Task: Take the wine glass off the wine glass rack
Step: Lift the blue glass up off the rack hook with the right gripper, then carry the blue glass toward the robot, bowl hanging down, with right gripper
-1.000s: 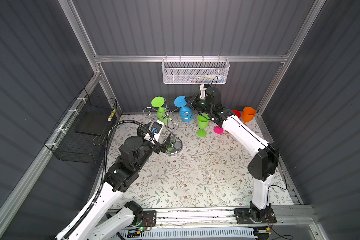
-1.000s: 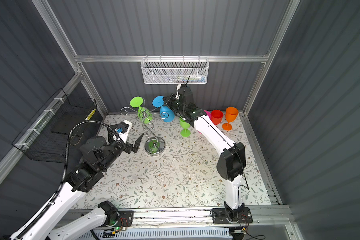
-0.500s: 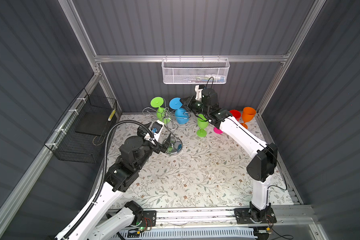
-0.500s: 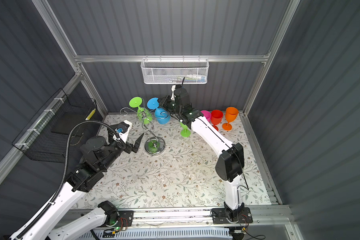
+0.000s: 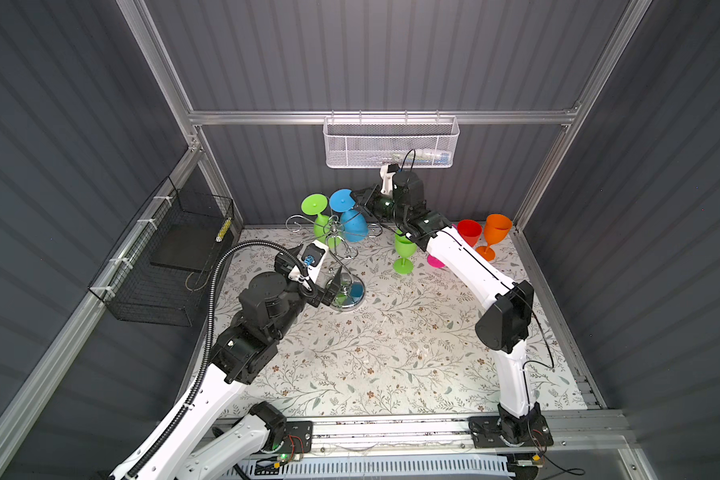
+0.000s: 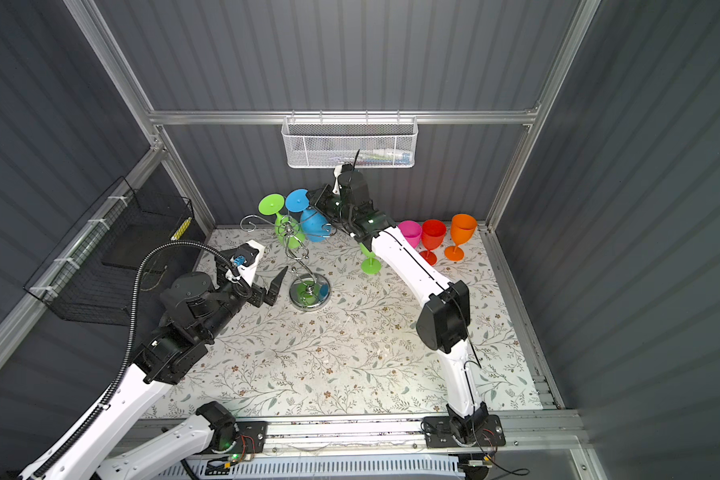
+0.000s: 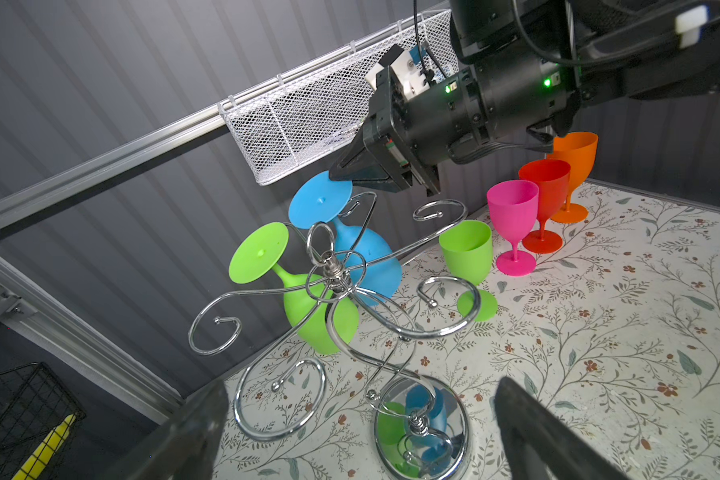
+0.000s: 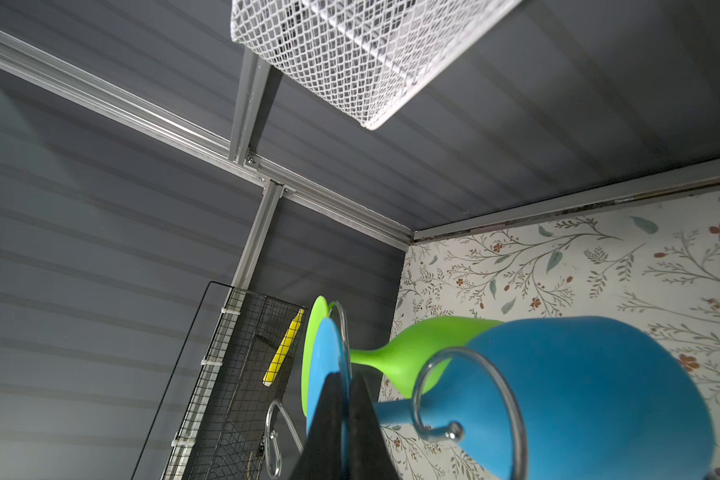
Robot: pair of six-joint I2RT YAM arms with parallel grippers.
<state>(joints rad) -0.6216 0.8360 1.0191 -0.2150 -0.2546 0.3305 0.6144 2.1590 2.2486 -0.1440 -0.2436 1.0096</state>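
My right gripper (image 7: 344, 176) pinches the foot rim of the blue wine glass (image 7: 319, 203), which hangs tilted on the wine glass rack (image 7: 334, 270) close to the back wall (image 5: 391, 62). My left gripper (image 7: 362, 388), spread wide, faces the rack's base. Bare floral mat (image 5: 391, 353) lies open in front.

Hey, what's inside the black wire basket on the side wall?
The black wire basket holds a yellow stick-like thing and a flat dark pad; anything under the pad is covered.
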